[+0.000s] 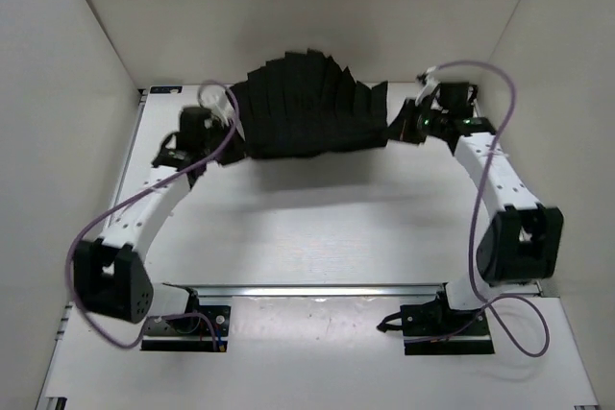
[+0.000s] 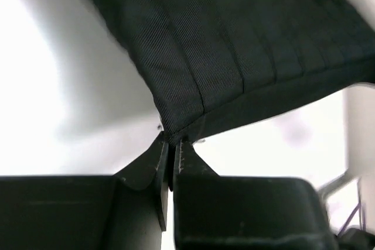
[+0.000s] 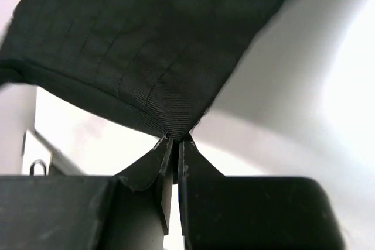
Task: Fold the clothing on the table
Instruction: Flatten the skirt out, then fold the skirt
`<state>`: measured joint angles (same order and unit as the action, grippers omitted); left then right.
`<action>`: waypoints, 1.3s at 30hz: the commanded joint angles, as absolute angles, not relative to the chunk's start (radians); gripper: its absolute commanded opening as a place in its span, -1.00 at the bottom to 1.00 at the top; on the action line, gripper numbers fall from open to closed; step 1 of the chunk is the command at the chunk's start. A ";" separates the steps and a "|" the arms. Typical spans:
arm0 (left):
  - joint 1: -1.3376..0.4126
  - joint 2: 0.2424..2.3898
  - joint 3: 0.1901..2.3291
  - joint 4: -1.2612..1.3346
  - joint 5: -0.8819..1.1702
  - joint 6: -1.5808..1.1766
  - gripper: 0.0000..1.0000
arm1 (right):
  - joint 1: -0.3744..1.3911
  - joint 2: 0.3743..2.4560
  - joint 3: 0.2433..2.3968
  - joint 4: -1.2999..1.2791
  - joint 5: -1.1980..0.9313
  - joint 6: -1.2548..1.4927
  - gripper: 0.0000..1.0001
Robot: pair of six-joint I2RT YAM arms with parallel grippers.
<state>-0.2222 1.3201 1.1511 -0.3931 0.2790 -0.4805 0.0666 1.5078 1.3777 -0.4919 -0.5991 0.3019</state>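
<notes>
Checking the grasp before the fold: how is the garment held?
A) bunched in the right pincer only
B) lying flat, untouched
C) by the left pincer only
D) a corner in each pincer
D: the left pincer and right pincer each clamp a corner of the garment, stretched between them.

No text, label, brand, number or sign is legible in any of my three views.
</notes>
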 commanded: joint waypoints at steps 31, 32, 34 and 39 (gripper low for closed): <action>-0.336 1.290 0.414 0.061 0.084 -0.702 0.47 | 0.236 1.457 0.630 -0.124 -0.316 0.535 -0.24; -0.339 1.292 0.411 0.069 0.063 -0.701 0.39 | 0.233 1.465 0.624 -0.123 -0.321 0.548 -0.64; -0.339 1.290 0.405 0.097 0.060 -0.695 -0.12 | 0.224 1.476 0.623 -0.115 -0.345 0.555 -1.00; -0.338 1.189 0.384 0.056 0.070 -0.684 -1.00 | 0.219 1.409 0.652 -0.207 -0.353 0.545 -1.00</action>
